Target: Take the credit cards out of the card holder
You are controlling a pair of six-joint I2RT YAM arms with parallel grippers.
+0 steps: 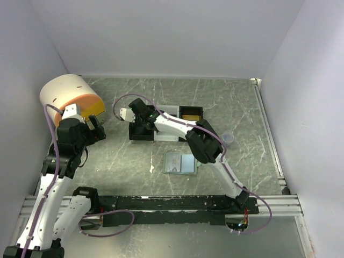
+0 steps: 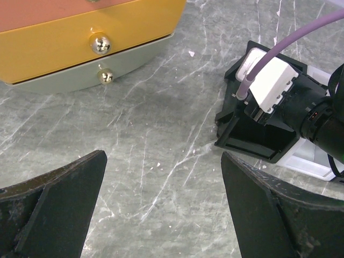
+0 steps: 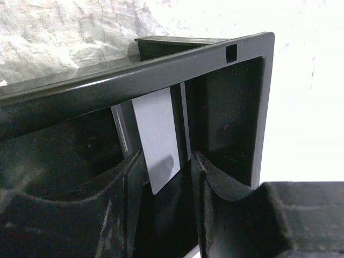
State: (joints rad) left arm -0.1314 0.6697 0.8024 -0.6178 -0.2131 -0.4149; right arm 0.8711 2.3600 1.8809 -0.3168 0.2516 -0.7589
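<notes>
Your right gripper (image 3: 166, 159) fills the bottom of the right wrist view, with its fingers dipped into a black compartment of the tray (image 3: 161, 70). Jaws are partly spread. One pale grey card (image 3: 156, 134) stands upright between the fingertips, against the compartment's inner wall. A dark gap shows between its right edge and the right finger. You cannot tell whether the left finger touches it.

Top view: the right gripper (image 1: 141, 124) is over the left, black compartment of the tray (image 1: 171, 110). The tray sits toward the far edge of the worktop (image 1: 242, 107), about midway along it. Its middle compartment is white. Its right compartment is black and has a yellow item (image 1: 191, 114) in it.

The card holder (image 1: 180, 163) lies open and flat near the middle of the worktop, on the near side of the tray and apart from it. Neither gripper touches it. Pale panels face up; whether cards sit in them is too small for you to tell.

Your left gripper (image 2: 162, 161) hovers over the worktop with jaws spread wide and nothing between them. The drawer box (image 2: 80, 48) stands at the far left corner. It shows a yellow drawer above a grey-green one, each with a brass knob (image 2: 100, 43). In the top view the left gripper (image 1: 97, 129) is just beside the box and well apart from the card holder.
</notes>
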